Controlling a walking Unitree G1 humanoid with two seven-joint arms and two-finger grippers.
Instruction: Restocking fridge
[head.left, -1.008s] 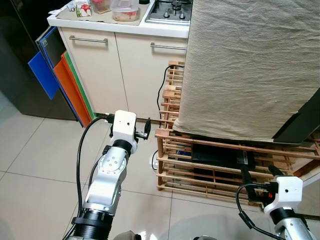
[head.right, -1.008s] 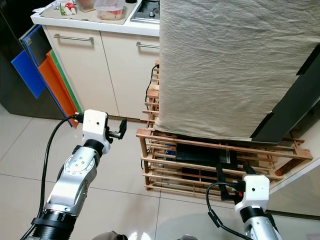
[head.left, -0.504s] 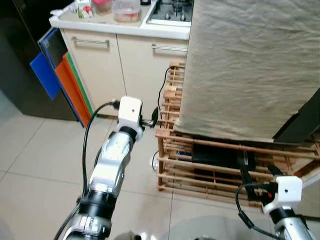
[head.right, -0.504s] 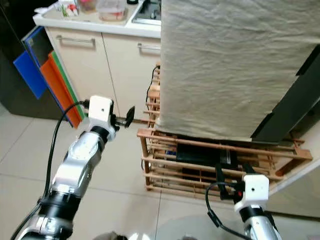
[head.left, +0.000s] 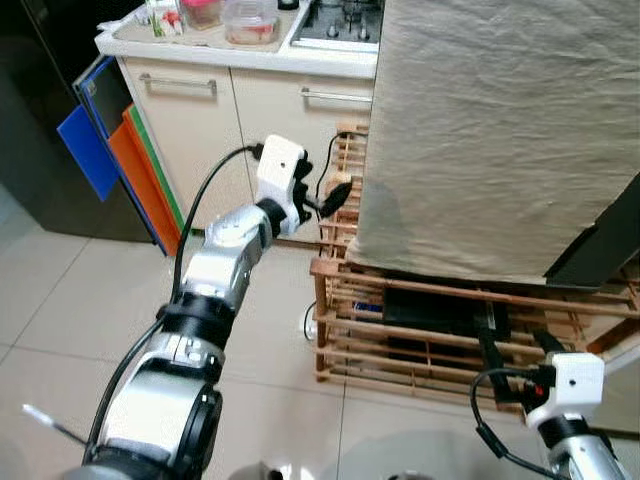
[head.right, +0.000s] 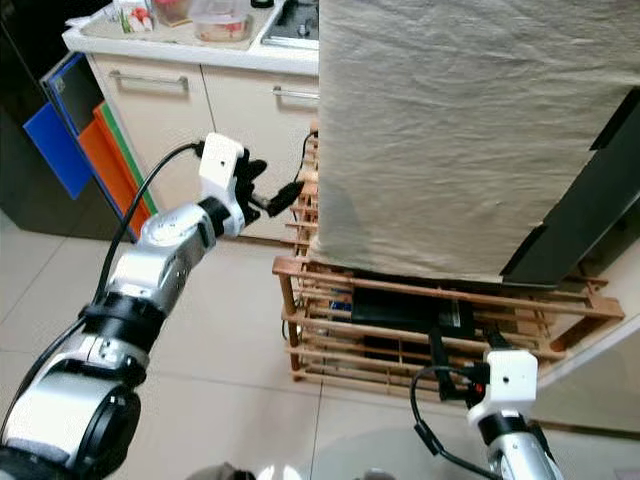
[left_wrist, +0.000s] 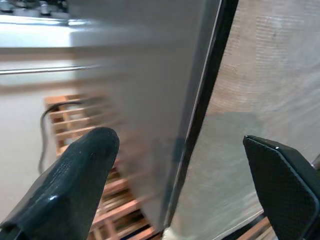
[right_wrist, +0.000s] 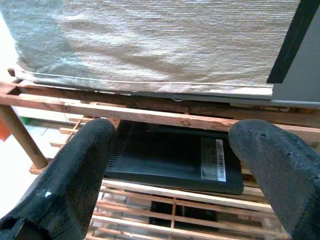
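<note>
Beige cloth (head.left: 500, 130) hangs over the tall fridge (left_wrist: 150, 125), covering its front down to the bottom edge. Where the cloth ends at the right, a dark panel of the fridge (head.left: 600, 250) shows. The fridge stands on a wooden slatted rack (head.left: 420, 330) on the tiled floor (head.left: 70, 300), and a flat black device (right_wrist: 175, 160) with a white label lies on a shelf of the rack under it.

Raised to the left front corner of the fridge is the left claw (head.left: 333, 196), just beside the edge of the cloth and apart from it. Its two black fingers (left_wrist: 75, 185) stand wide apart and hold nothing; in the left wrist view the grey side of the fridge and a black strip along its edge lie between them. The right claw (right_wrist: 175, 165) is low, in front of the rack near its right end, and it points at the black device. Its fingers are also spread and empty.

Behind the left arm there are cream cabinets (head.left: 200, 140) with metal handles. On the bench (head.left: 250, 55) above them stand plastic containers (head.left: 250, 20) with food, near the left end, and a gas hob (head.left: 340, 20) next to the fridge. Blue and orange boards (head.left: 120, 150) lean at the left side of the cabinets, next to a dark appliance (head.left: 40, 130).
</note>
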